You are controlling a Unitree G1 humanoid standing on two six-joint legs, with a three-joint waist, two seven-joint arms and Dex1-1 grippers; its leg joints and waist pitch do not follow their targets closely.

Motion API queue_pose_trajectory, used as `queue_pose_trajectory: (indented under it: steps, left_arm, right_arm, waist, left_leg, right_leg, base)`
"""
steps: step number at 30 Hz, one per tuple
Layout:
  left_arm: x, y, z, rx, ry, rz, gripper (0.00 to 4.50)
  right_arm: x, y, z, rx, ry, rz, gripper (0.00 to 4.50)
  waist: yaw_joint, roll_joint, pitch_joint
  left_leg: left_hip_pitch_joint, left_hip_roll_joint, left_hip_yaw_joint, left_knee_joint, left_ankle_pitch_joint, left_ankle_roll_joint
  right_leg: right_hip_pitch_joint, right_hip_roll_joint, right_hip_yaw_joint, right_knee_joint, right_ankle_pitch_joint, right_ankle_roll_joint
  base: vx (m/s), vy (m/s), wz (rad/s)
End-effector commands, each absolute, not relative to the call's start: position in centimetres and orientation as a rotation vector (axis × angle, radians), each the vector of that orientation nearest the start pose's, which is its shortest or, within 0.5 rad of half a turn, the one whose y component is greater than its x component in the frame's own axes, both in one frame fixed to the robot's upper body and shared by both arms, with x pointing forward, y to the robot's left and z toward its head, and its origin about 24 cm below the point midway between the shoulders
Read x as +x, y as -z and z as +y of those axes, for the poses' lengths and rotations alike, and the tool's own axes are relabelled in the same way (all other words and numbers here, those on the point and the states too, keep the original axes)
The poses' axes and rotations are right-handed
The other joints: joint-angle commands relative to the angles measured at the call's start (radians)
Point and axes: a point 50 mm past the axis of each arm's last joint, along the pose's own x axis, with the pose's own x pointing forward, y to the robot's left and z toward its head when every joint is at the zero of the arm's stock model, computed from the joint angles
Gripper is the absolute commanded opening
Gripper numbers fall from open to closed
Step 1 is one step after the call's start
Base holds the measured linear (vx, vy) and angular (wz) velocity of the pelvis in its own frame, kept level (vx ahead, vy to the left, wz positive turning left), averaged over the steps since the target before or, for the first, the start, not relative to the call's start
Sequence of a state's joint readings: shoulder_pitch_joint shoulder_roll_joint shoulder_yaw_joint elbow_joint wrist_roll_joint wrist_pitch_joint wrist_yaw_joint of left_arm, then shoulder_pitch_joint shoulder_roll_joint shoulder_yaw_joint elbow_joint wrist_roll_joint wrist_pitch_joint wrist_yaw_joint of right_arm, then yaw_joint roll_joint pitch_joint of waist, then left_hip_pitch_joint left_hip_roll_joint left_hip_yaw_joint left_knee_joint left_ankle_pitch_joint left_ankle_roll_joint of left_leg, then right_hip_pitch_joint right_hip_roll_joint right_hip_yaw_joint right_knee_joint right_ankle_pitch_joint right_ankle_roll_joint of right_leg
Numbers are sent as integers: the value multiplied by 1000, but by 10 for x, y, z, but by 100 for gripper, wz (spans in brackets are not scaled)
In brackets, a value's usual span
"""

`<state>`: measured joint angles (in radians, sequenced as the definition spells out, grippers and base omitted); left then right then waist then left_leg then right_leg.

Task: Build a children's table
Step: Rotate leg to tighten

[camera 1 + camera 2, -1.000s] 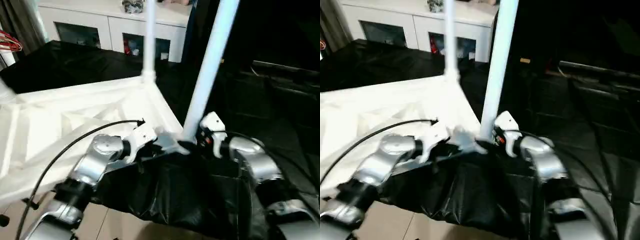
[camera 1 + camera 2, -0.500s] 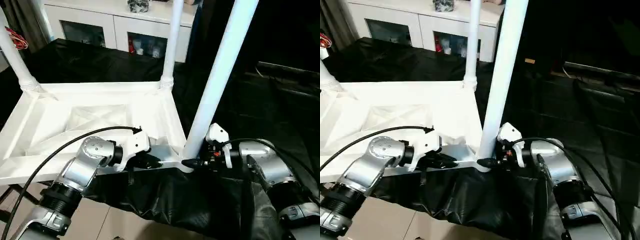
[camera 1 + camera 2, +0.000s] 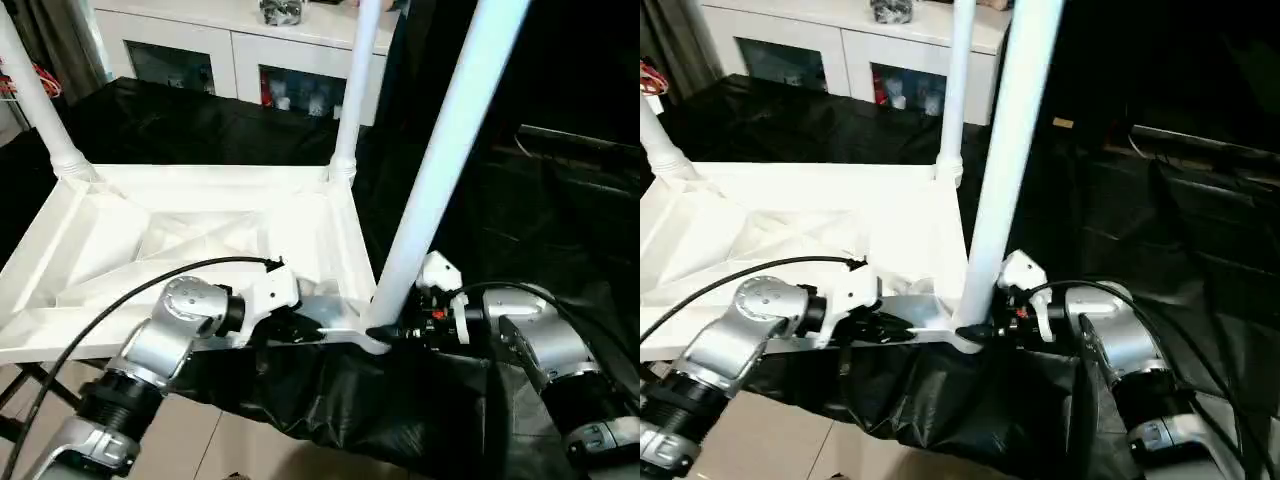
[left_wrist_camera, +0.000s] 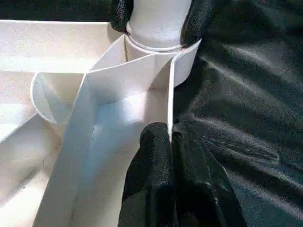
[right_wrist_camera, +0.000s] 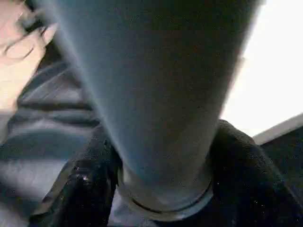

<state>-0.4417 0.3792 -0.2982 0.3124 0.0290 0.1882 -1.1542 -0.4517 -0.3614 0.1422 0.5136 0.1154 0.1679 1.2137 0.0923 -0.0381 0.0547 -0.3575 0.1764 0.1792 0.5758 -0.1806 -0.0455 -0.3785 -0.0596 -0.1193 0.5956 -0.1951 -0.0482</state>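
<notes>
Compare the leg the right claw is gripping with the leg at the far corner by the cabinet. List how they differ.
The gripped leg stands in the near corner socket with the right claw closed around its base; the far leg stands at the corner toward the cabinet with no claw on it. The gripped leg leans to the robot's right; the far leg looks closer to upright. Both are white tubes rising from the upturned tabletop.

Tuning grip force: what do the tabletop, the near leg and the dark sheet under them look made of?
Tabletop: looks like moulded white plastic, thin ribs, semi-gloss.
Near leg: smooth white tube, probably plastic, soft sheen.
Dark sheet: thin black plastic film, by its shiny creases.
</notes>
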Motion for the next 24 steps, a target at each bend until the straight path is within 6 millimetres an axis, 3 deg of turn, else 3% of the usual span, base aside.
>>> queue_pose_trajectory:
  steps: [1,2,3,4,7,14,15,16,24]
  left_arm:
    - [304,-68,99,407,1247,279,0]
    - [308,-67,93,405,1213,280,0]
    - [308,-67,93,405,1213,280,0]
    - [312,-67,88,402,1173,280,0]
    - [320,-68,79,379,1099,283,0]
    - [332,-69,58,372,976,277,0]
    - [332,-70,55,375,972,270,0]
    - [332,-70,52,374,973,265,0]
    - [327,-69,52,399,1026,244,0]
  right_arm:
    - [292,-23,-125,-42,-1238,434,250]
    - [300,-20,-118,-27,-1129,418,247]
    - [300,-20,-118,-27,-1129,418,244]
    - [306,-18,-110,-5,-1039,402,243]
    - [313,-18,-96,48,-921,382,243]
    - [318,-14,-61,96,-750,390,243]
    - [317,-15,-55,84,-756,380,243]
    - [317,-15,-52,66,-764,368,278]
    - [320,-23,-62,89,-780,321,352]
  waist:
    - [-3,3,-58]
    - [-7,2,-56]
    - [-11,4,-54]
    - [-15,6,-54]
    - [-22,6,-53]
    - [-26,8,-61]
    - [-27,4,-61]
    - [-23,6,-62]
    - [-23,8,-58]
  left_leg:
    - [11,78,-27,-61,-173,49]
    - [12,75,-27,-62,-186,40]
    - [15,74,-28,-63,-204,28]
    - [15,73,-32,-64,-224,15]
    - [22,73,-31,-65,-254,0]
    - [17,73,-27,-63,-186,10]
    - [15,73,-28,-63,-180,17]
    - [14,72,-26,-62,-168,23]
    - [16,75,-28,-66,-204,24]
  right_leg:
    - [45,-114,78,-78,-241,-168]
    - [45,-115,76,-83,-272,-160]
    - [40,-115,77,-88,-316,-151]
    - [44,-117,75,-90,-356,-140]
    - [36,-118,77,-100,-399,-122]
    - [41,-117,83,-81,-236,-159]
    - [44,-118,82,-80,-223,-161]
    - [45,-119,82,-79,-213,-161]
    - [43,-118,82,-86,-267,-143]
  base:
    - [0,0,0]
    - [0,0,0]
    - [0,0,0]
    - [0,0,0]
    - [0,0,0]
    - [0,0,0]
    - [0,0,0]
    - [0,0,0]
    - [0,0,0]
